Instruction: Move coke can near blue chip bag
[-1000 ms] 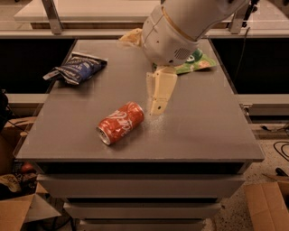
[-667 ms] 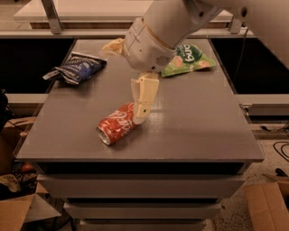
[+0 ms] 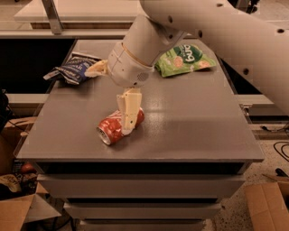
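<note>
The coke can [image 3: 109, 128] lies on its side on the grey table [image 3: 194, 126], near the front left, its silver top facing front-left. My gripper [image 3: 127, 122] hangs down from the large white arm [image 3: 212, 31] and sits right over the middle of the can, still well above the table. The blue chip bag [image 3: 72, 69] lies wrinkled at the table's back left corner, well apart from the can.
A bright green snack bag [image 3: 185, 58] lies at the back right of the table. Cardboard boxes [image 3: 266, 205] stand on the floor at the lower right and lower left. A second counter [image 3: 81, 11] runs behind the table.
My gripper has moved left and down from beside the can's right end to directly over the can's middle. The can and both bags have not moved.
</note>
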Controlling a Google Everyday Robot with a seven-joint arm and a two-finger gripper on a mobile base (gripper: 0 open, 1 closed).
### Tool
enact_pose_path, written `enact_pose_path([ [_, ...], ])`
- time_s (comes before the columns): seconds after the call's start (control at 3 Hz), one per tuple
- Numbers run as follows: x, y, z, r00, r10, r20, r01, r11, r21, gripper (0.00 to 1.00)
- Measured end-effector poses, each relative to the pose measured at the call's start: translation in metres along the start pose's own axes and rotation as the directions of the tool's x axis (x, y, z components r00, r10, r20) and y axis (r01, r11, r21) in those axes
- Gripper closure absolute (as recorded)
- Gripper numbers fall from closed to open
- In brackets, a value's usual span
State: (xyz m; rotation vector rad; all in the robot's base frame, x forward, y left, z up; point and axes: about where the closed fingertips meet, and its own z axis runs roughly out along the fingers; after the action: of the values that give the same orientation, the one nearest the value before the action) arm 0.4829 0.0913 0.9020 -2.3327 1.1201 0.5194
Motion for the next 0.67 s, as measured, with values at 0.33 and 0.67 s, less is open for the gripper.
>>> enact_pose_path([
  [0.33,0.007,0.009,0.024,1.000,0.006,0.001,-0.006,0.9982,-0.059,0.00],
  [0.67,0.017,0.020,0.039,1.000,0.029,0.010,-0.028,0.9948,-0.098,0.00],
])
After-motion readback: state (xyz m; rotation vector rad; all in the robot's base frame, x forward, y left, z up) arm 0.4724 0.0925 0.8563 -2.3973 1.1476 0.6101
